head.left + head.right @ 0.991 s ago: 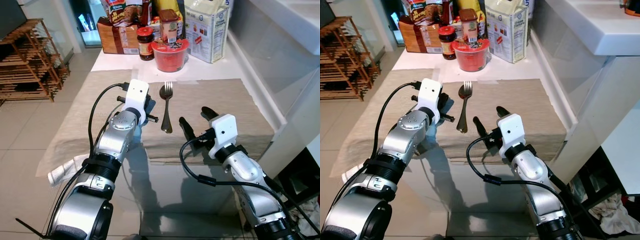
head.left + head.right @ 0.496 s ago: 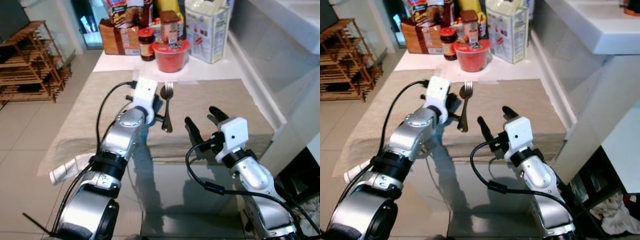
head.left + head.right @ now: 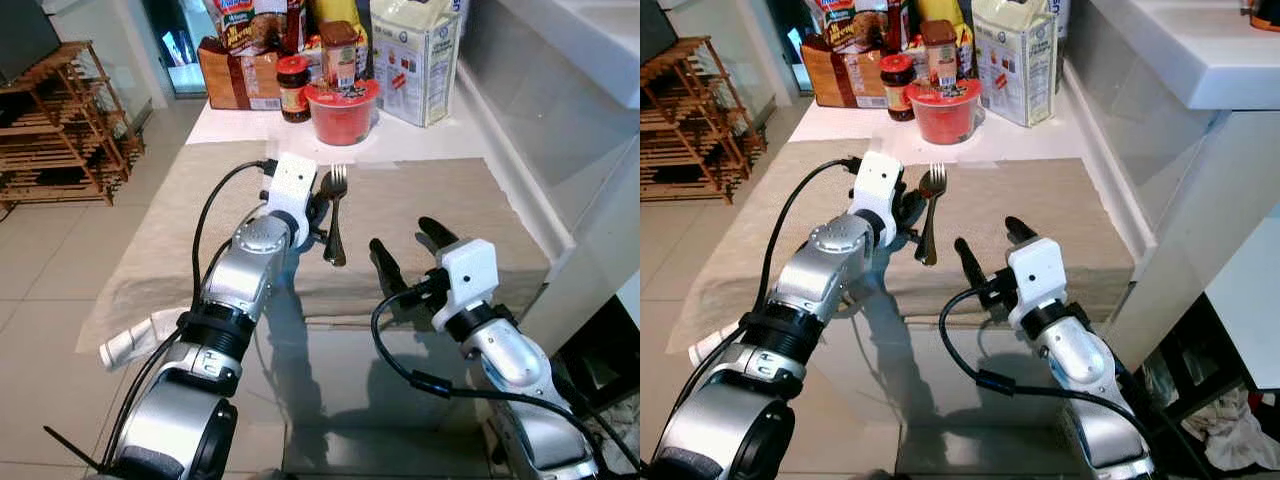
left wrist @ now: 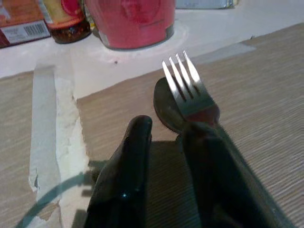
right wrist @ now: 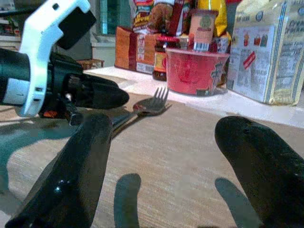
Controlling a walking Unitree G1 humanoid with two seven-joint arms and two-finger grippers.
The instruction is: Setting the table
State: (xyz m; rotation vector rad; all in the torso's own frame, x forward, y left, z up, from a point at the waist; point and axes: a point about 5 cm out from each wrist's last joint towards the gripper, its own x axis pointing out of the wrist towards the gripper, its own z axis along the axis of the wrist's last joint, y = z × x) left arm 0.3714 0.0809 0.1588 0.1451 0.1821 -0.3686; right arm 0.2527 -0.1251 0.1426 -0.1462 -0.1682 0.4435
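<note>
A silver fork (image 3: 339,190) lies on top of a spoon (image 4: 164,102) on the beige placemat (image 3: 440,200), tines pointing toward the back. My left gripper (image 3: 321,207) sits low over the mat right at the fork's left side. Its fingers are open by a narrow gap, and in the left wrist view one fingertip (image 4: 199,137) covers the fork's neck. My right gripper (image 3: 403,238) hovers over the mat's front edge, right of the fork's handle end, open wide with nothing between its fingers (image 5: 90,142).
A red bowl (image 3: 341,108), a jar (image 3: 291,85), boxes and a white bag (image 3: 420,60) crowd the table's far end. A white counter (image 3: 590,50) rises on the right. A wooden rack (image 3: 60,130) stands left. A rolled white cloth (image 3: 130,345) lies at the near left.
My left gripper has slid forward and right, up against the fork. The right gripper has moved slightly right and nearer. The fork has stayed on the mat.
</note>
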